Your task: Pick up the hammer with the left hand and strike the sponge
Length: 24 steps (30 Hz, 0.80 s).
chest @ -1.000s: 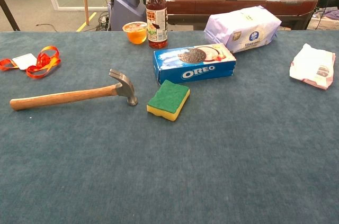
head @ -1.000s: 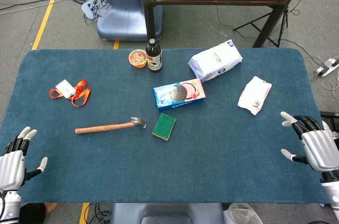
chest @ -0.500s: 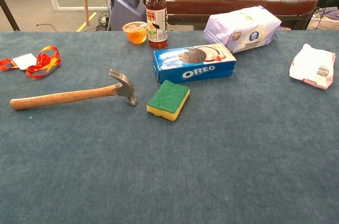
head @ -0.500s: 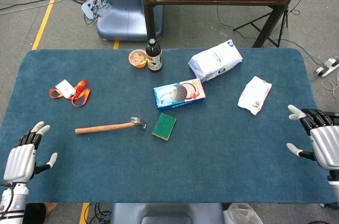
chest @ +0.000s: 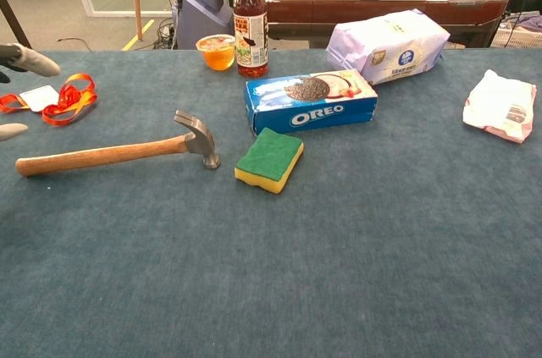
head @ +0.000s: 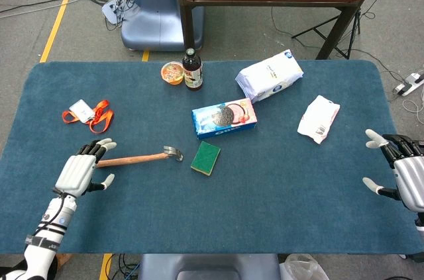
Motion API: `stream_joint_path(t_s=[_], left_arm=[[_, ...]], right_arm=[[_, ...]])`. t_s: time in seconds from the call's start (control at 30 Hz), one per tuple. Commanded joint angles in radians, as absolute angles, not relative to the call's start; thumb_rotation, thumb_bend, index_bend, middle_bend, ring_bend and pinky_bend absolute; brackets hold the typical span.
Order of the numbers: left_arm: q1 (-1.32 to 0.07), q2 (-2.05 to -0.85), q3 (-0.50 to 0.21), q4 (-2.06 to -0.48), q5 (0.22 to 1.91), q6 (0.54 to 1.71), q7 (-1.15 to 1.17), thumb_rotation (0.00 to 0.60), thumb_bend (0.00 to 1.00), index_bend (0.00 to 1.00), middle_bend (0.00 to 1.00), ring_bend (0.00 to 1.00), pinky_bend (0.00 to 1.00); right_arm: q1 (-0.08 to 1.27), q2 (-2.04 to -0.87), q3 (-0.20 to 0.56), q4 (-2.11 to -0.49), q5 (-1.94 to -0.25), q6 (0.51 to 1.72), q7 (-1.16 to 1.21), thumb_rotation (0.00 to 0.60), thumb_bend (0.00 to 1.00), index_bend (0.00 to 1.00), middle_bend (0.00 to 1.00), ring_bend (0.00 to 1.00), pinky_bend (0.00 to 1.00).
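A hammer (head: 140, 157) (chest: 118, 152) with a wooden handle and steel head lies flat on the blue table, head pointing right. Just right of its head sits a green and yellow sponge (head: 206, 157) (chest: 269, 159). My left hand (head: 82, 169) hovers over the butt end of the handle, fingers spread and holding nothing; only its fingertips (chest: 30, 60) show at the chest view's left edge. My right hand (head: 405, 173) stays open at the table's right edge, far from both objects.
An Oreo box (head: 224, 117) lies behind the sponge. A bottle (head: 192, 70) and small cup (head: 173, 73) stand at the back, with a white bag (head: 269, 75) to their right. A white packet (head: 318, 118) is at the right, an orange lanyard with badge (head: 89, 114) at the left.
My left hand has moved right from the table's front-left corner to the handle's end. The right hand drifted slightly right. Hammer and sponge have not moved.
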State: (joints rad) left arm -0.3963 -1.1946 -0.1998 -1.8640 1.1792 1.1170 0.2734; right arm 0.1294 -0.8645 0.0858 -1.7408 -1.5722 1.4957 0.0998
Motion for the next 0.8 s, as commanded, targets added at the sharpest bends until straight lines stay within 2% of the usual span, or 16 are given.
stream_joint_path(t_s=[0.03,0.43,0.8], left_arm=[[-0.461,-1.237,-0.221,-1.833,1.111,1.059,0.331,0.6,0.28,0.2,0.15,0.09,0.13],[-0.627,-1.353,-0.232,-1.74,0.869,0.98,0.509,0.6,0.28,0.22,0.16,0.09,0.13],[-0.744,-1.424,-0.209,-1.661,0.704,0.949,0.612,0.6,0.28,0.25,0.2,0.09,0.13]], right_arm=[[0.125,-0.867,0.084,-1.734,-1.572,1.5,0.107,0.6,0.11,0.16,0.34,0.18,0.2],[0.115,-0.878,0.076,-1.699,-1.565,1.501,0.138,0.6,0.11,0.16,0.34,0.18,0.2],[0.104,-0.882,0.071,-1.685,-1.563,1.507,0.151,0.6,0.11,0.16,0.34,0.18,0.2]])
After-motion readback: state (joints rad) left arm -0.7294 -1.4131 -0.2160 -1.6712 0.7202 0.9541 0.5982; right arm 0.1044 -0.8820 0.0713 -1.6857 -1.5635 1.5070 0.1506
